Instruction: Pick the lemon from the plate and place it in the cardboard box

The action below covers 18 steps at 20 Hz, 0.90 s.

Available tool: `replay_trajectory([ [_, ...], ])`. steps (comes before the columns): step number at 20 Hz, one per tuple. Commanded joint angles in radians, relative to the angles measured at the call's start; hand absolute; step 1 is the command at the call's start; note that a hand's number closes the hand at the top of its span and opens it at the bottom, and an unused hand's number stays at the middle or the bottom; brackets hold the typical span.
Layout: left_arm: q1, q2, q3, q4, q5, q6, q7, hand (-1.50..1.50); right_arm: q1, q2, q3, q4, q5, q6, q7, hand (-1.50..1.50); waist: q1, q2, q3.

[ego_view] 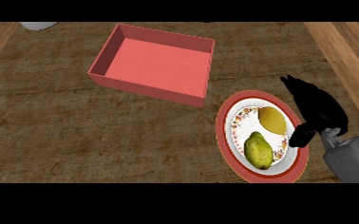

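Note:
A yellow lemon [273, 119] lies on the upper part of a red-rimmed, patterned plate [226, 123] at the lower right. A green fruit [258, 150] lies below it on the same plate. The box [155, 62] is a red, open-topped tray at upper centre, with nothing inside. My right hand [317, 109] hovers just right of the plate, fingers stretched up and away, thumb [302, 136] near the plate's right rim beside the lemon. It holds nothing. My left hand does not show.
The dark wooden counter [84, 133] spreads wide to the left and below the box. A white object [38, 25] peeks in at the top left corner. A lighter wood strip [340, 47] runs down the right side.

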Motion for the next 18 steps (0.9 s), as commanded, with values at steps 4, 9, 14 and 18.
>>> replay_trajectory([
  [4,-0.269,-0.083,-0.056,-0.195,0.034,-0.020,-0.128,0.00,-0.042,0.043,0.016,0.008,0.020,0.016,0.061,-1.50,-0.026,0.004,-0.010],
  [9,-0.268,-0.104,-0.058,-0.206,0.033,-0.025,-0.128,0.00,-0.054,0.071,0.028,0.010,0.026,0.025,0.091,-1.50,-0.029,0.003,-0.010],
  [14,-0.257,-0.102,-0.046,-0.201,0.033,-0.042,-0.135,0.00,-0.050,0.090,0.034,0.015,0.041,0.010,0.108,-1.50,-0.030,0.001,-0.009],
  [18,-0.260,-0.114,-0.043,-0.213,0.024,-0.032,-0.126,0.00,-0.048,0.112,0.053,0.024,0.058,0.003,0.121,-1.50,-0.037,0.002,-0.008],
])
